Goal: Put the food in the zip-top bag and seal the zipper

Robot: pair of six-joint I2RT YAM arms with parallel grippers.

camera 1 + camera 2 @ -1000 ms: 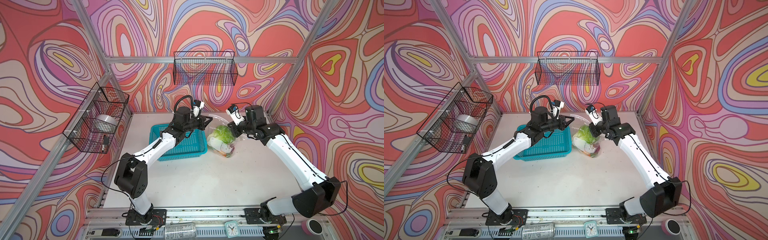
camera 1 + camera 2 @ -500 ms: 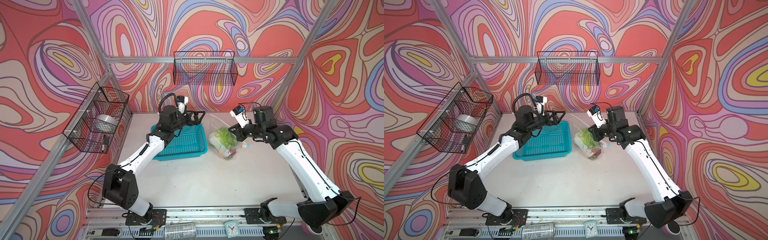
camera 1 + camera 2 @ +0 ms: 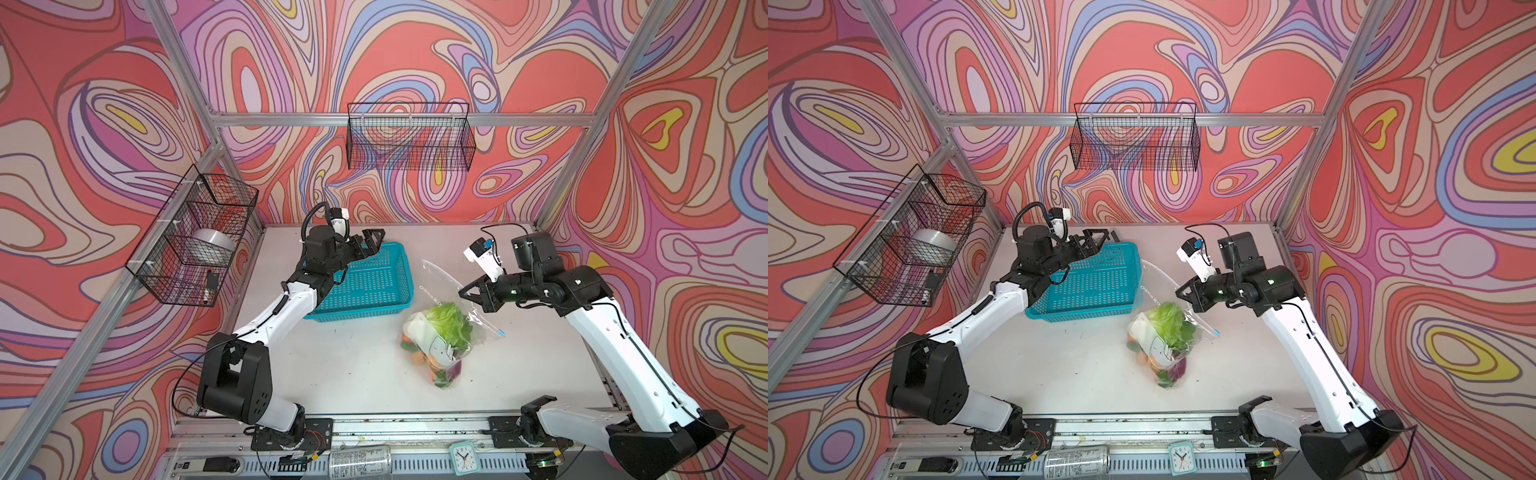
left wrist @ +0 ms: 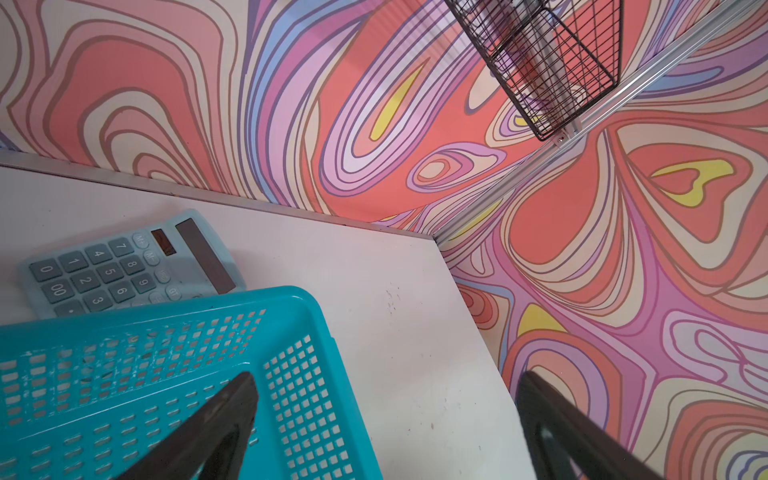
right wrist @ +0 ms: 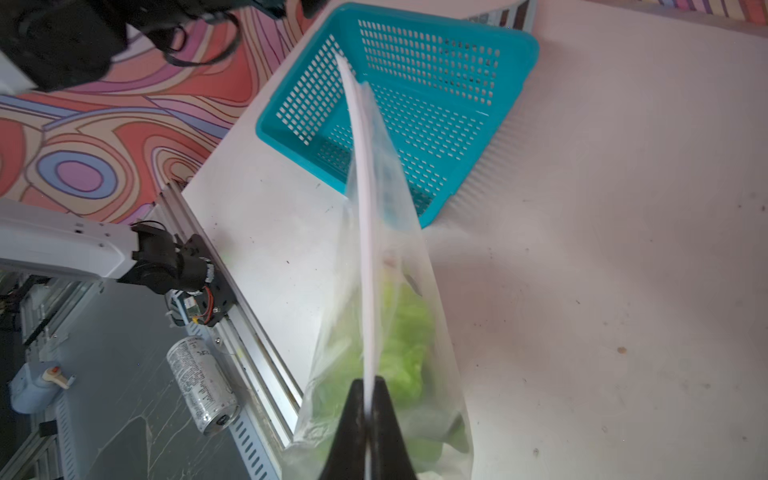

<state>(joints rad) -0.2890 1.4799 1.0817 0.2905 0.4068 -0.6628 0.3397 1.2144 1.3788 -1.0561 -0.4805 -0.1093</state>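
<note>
Left gripper (image 3: 374,240): released wide over the basket (image 3: 361,309), clear of the bag.
Bag (image 3: 451,332): hangs in the air from the right gripper, food (image 3: 436,361) inside.
Right gripper (image 5: 368,434): clenched on the zipper (image 5: 365,249), probably holding the mouth up for sealing.

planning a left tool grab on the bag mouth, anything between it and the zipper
Nothing visible does. The left tool hangs open over the far rim of the teal basket; the zipper stands clear beside it, pinched by the right tool.
</note>
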